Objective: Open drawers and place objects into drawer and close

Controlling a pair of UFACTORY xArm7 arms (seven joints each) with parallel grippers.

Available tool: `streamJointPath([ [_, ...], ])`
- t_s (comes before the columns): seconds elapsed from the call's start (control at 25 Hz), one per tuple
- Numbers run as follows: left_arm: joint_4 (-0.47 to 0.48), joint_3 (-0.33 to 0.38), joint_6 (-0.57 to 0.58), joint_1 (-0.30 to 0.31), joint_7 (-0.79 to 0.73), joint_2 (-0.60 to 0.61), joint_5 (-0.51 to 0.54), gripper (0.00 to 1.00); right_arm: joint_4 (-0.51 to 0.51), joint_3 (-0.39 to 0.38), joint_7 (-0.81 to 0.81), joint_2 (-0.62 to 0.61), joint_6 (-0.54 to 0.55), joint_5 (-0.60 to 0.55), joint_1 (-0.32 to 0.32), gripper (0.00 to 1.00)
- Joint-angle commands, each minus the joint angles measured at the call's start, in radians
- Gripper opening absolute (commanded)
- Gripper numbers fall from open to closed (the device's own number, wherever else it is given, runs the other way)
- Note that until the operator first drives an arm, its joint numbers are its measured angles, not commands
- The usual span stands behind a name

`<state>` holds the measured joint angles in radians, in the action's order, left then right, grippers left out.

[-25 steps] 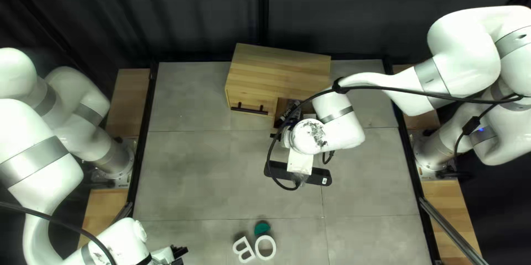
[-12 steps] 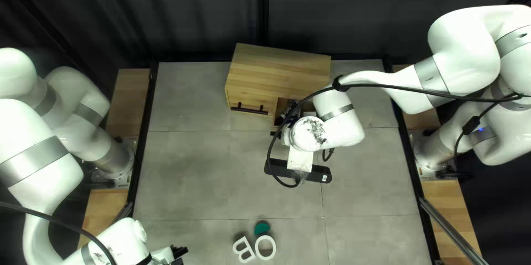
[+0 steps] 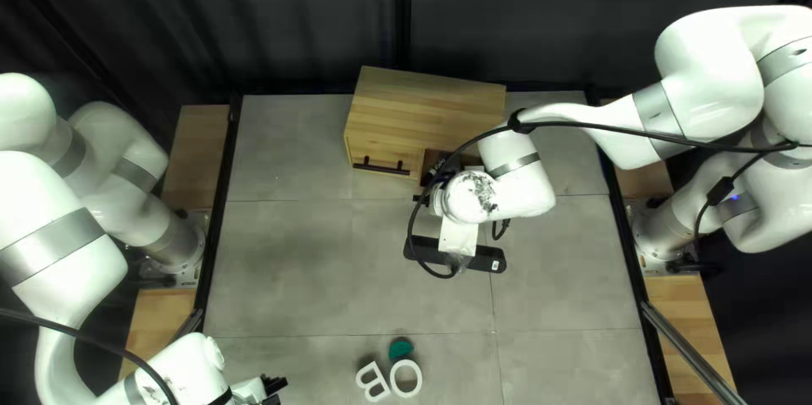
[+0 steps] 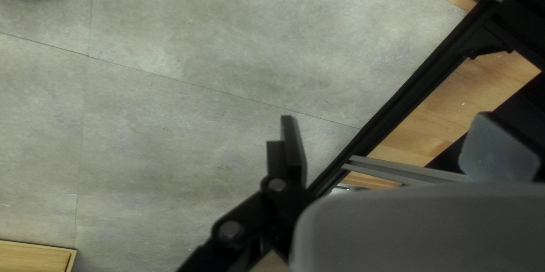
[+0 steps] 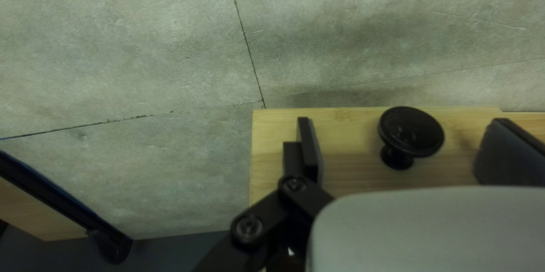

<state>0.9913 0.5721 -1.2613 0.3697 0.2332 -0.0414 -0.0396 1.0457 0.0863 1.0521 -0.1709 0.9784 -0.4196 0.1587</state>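
Top left view: cabinet (image 3: 423, 109) at bench's (image 3: 296, 270) far edge, right arm (image 3: 702, 105) nearer; letters (image 3: 394, 380) near the near edge. Left wrist view: left tool (image 4: 395, 144) spread, empty. Right wrist view: right tool (image 5: 406, 150) parted, black knob (image 5: 410, 131) between its fingers.

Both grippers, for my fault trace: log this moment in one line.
right gripper: open | black knob: between its fingers, untouched | left gripper: open

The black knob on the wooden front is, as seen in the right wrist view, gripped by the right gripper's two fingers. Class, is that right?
Not gripped: the right wrist view shows the right gripper open, with gaps beside the black knob. The knob is indeed on the wooden front.
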Motion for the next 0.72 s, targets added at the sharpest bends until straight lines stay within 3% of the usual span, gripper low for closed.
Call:
streamJointPath([
  [0.04,0.0,0.0,0.0,0.0,0.0,0.0,0.0,1.0,-0.004,0.003,0.006,0.002,-0.004,-0.004,-0.003,1.0],
  [0.72,0.0,0.0,0.0,0.0,0.0,0.0,0.0,1.0,-0.009,0.021,0.045,0.004,-0.027,-0.012,-0.027,1.0],
])
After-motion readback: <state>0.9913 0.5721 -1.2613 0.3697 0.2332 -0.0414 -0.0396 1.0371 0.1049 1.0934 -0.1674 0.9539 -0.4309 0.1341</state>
